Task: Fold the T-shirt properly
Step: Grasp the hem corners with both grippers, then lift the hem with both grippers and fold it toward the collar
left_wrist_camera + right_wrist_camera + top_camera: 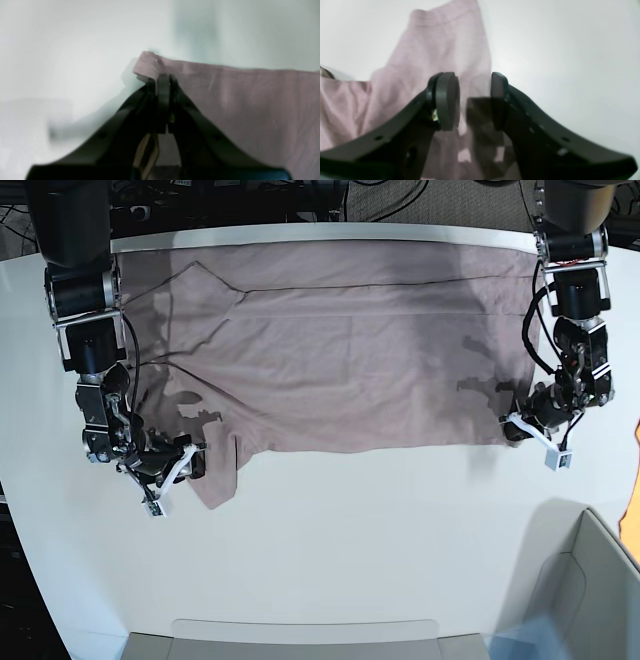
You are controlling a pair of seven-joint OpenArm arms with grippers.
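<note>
While left hand [162, 80] pinches soft mauve T-shirt [340, 370] corner, right hand [473, 100] wide

Bare table [330, 520] lies open below the T-shirt [340, 350]; bin [585, 580] blocks one corner.

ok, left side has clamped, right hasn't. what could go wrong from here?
1. The left gripper pinches only the very corner of the T-shirt; that thin bite may slip when lifted.
2. The right gripper is open over the sleeve; lifting now would likely skew the fold.
</note>
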